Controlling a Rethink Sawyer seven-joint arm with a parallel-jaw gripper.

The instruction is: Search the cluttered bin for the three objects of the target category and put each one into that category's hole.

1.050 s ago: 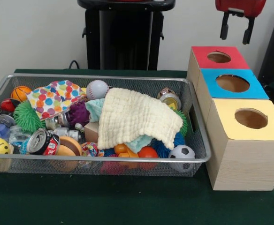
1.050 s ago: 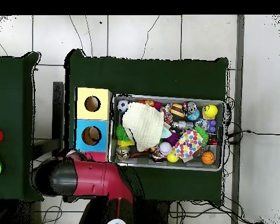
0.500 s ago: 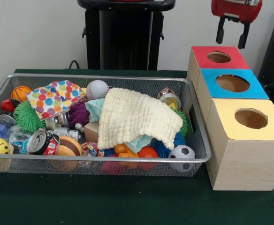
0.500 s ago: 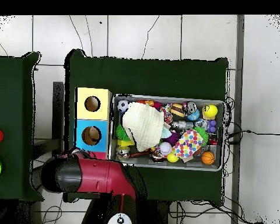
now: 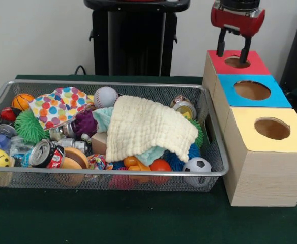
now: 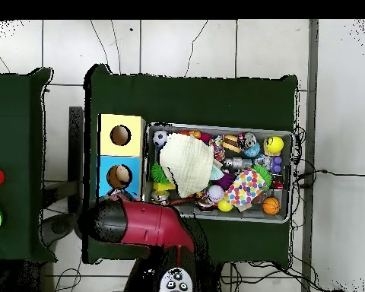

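Two black fingers (image 5: 221,44) of the red gripper (image 5: 233,50) hang parted and empty just above the round hole in the red-topped wooden box (image 5: 252,65). Beside it stand blue-topped (image 5: 275,97) and yellow-topped (image 5: 296,133) boxes; a cream waffle cloth (image 5: 148,127) drapes the toys in the wire mesh bin (image 5: 108,173).

From overhead, the red arm (image 6: 140,226) covers the red box; the bin (image 6: 284,217) lies beside the yellow-topped box (image 6: 107,137).

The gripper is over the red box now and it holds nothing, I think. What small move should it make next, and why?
Probably swing over to the bin. The gripper hangs open and empty above the red box, while balls such as the baseball and the soccer ball lie in plain sight in the bin.
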